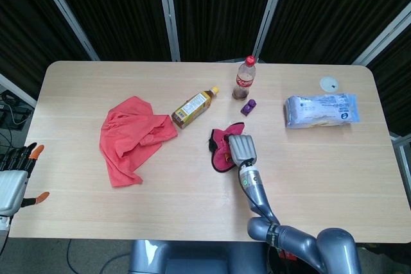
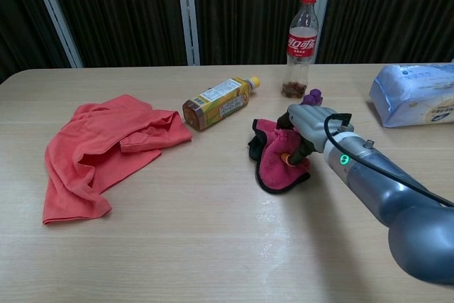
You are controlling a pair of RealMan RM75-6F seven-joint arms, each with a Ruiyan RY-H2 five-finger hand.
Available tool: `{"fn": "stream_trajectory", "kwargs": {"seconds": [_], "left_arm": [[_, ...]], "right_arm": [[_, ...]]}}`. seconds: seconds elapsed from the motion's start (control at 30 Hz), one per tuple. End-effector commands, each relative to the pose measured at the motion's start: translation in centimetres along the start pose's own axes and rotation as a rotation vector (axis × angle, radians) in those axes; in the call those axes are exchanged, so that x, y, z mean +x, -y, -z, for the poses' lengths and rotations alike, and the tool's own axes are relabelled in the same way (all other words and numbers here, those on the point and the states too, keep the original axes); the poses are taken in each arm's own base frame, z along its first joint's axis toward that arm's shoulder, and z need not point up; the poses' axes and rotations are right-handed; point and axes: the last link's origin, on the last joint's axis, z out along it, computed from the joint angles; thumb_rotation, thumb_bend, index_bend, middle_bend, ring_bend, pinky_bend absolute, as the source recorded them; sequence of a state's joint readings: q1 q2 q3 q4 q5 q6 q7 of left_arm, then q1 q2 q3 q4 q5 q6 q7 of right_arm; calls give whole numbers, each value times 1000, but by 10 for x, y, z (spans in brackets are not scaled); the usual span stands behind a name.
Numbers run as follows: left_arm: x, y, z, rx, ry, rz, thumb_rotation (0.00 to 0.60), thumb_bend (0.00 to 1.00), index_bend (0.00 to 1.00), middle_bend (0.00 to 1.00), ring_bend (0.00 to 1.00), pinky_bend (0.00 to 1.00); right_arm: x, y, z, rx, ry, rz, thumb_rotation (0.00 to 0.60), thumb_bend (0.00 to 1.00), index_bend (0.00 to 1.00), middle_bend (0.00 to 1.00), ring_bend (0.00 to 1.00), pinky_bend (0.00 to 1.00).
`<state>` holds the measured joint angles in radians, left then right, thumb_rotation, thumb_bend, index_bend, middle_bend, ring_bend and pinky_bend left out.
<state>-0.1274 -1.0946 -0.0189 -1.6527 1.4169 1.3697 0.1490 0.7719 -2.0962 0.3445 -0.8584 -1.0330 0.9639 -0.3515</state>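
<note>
My right hand presses down on a crumpled magenta cloth with a dark edge in the middle of the table, fingers curled into it. Behind it stand a purple block and an upright cola bottle. A yellow-labelled bottle lies on its side to the left. My left hand hangs off the table's left edge with fingers apart, holding nothing; the chest view does not show it.
A large salmon-red cloth lies crumpled at the left. A blue-white plastic packet rests at the right, with a small white disc behind it. The light wooden table has rounded corners.
</note>
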Motion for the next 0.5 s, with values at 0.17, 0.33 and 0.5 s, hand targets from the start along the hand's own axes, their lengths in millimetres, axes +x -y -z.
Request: {"fn": "stream_trajectory", "kwargs": {"seconds": [0.17, 0.33, 0.5], "left_arm": [[1, 1, 1, 9, 2, 5, 600, 0, 13, 0, 0, 0], [1, 1, 2, 11, 3, 1, 600, 0, 14, 0, 0, 0], [1, 0, 2, 10, 3, 0, 600, 0, 14, 0, 0, 0]], "right_arm": [[2, -20, -5, -43, -11, 55, 600, 453, 730, 599, 521, 748], [14, -52, -8, -112, -38, 87, 600, 454, 731, 598, 521, 748], [29, -83, -7, -181, -71, 103, 600, 454, 731, 599, 521, 748]]}}
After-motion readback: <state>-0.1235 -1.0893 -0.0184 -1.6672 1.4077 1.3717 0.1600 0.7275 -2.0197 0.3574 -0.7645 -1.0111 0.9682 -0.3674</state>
